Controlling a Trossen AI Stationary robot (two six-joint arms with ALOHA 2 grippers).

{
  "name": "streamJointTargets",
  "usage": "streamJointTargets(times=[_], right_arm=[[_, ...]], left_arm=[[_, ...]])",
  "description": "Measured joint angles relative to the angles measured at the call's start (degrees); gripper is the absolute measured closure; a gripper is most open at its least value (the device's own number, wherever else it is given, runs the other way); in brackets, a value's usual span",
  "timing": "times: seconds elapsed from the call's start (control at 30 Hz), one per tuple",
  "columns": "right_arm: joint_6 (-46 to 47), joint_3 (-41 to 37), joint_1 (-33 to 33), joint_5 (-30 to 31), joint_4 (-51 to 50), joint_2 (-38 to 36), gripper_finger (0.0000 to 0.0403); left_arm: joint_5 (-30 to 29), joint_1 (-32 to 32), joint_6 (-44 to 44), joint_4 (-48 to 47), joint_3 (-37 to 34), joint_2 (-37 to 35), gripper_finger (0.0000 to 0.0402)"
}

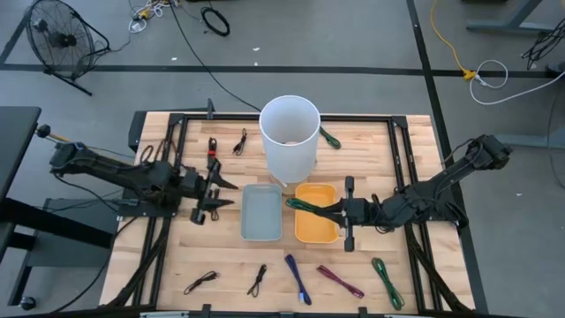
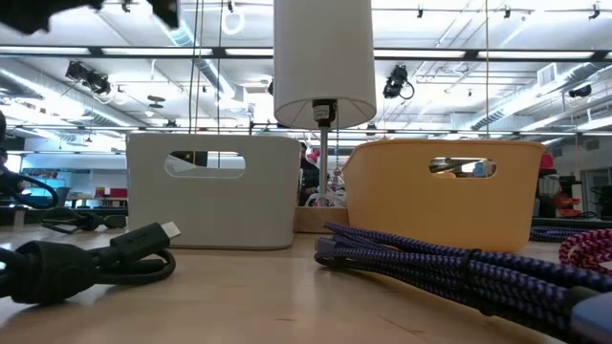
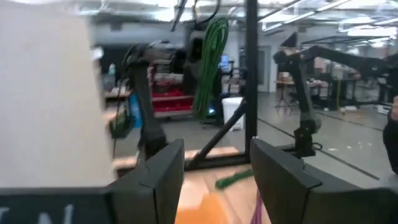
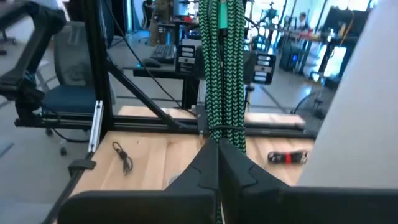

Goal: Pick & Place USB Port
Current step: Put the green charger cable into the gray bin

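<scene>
My right gripper [image 1: 335,212] reaches in from the table's right and is shut on a green braided cable [image 1: 305,207], which is lifted over the far left part of the orange bin [image 1: 316,228]. The right wrist view shows that cable [image 4: 221,68] as a folded bundle rising from the shut fingers. A grey bin [image 1: 261,214] stands on the table to the left of the orange one. My left gripper [image 1: 214,199] is moving, open, left of the grey bin; in the left wrist view its fingers [image 3: 166,171] hold nothing. My right gripper [image 4: 217,154] pinches the green cable bundle between its two fingers, at a spot [image 4: 222,138] where several strands lie side by side. The fingers come level from the table's right. The bundle is lifted clear of the table, above the orange bin.
A tall white cylinder [image 1: 289,137] stands just beyond the bins. Loose cables lie near the table's near edge: black [image 1: 201,283], black [image 1: 258,280], blue-purple [image 1: 297,278], magenta [image 1: 340,281], green [image 1: 386,283]. Others lie farther back [image 1: 329,137], [image 1: 239,141], [image 1: 212,150].
</scene>
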Motion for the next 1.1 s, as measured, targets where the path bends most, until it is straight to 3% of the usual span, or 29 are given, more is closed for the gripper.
streamJointTargets(times=[0.23,0.5,0.73,0.93,1.1], right_arm=[[-6.9,5.2,-1.3,0.3,0.2,5.6,0.0403],[-8.3,7.3,-4.2,-0.3,1.6,8.9,0.0403],[-7.6,7.4,-5.3,-3.3,2.6,9.3,0.0403],[-7.4,7.4,-5.3,-3.3,2.7,9.3,0.0403],[-7.6,7.4,-5.8,-3.3,2.8,9.6,0.0403]], left_arm=[[0.7,-0.7,5.0,3.9,12.2,14.7,0.0209],[4.9,-0.6,6.5,4.4,20.4,25.5,0.0209],[4.6,-0.2,8.1,5.5,23.3,29.1,0.0209],[-1.7,1.5,10.4,5.3,23.7,29.4,0.0209],[2.4,2.4,9.0,6.9,23.7,29.4,0.0209]])
